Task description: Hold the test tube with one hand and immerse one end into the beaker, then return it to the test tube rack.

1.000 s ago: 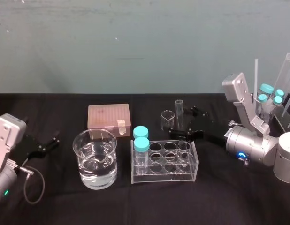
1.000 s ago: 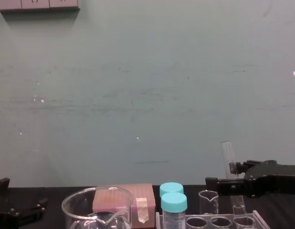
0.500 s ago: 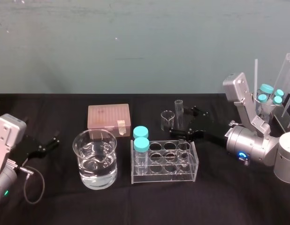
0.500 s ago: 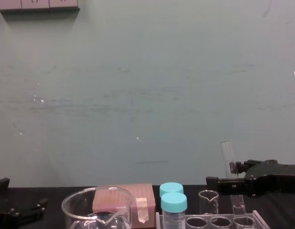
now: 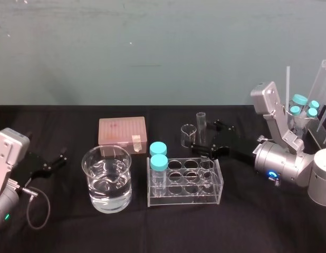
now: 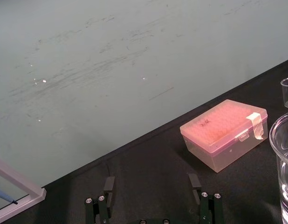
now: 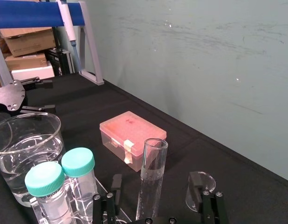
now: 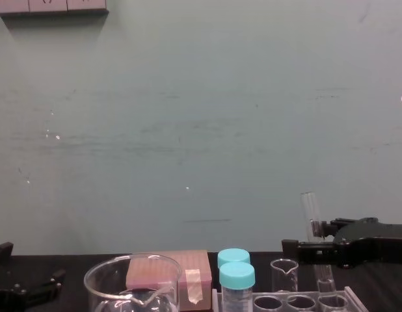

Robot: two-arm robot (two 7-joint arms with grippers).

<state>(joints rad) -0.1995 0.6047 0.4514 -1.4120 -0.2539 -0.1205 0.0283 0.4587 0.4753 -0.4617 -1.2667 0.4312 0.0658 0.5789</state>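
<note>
Standing slightly tilted, the test tube (image 5: 202, 132) points mouth up.

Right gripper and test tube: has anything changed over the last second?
Nothing has visibly changed. The right gripper is still open, with one finger on either side of the test tube. The tube stands upright in the test tube rack. The left gripper stays parked, open, at the table's left.
</note>
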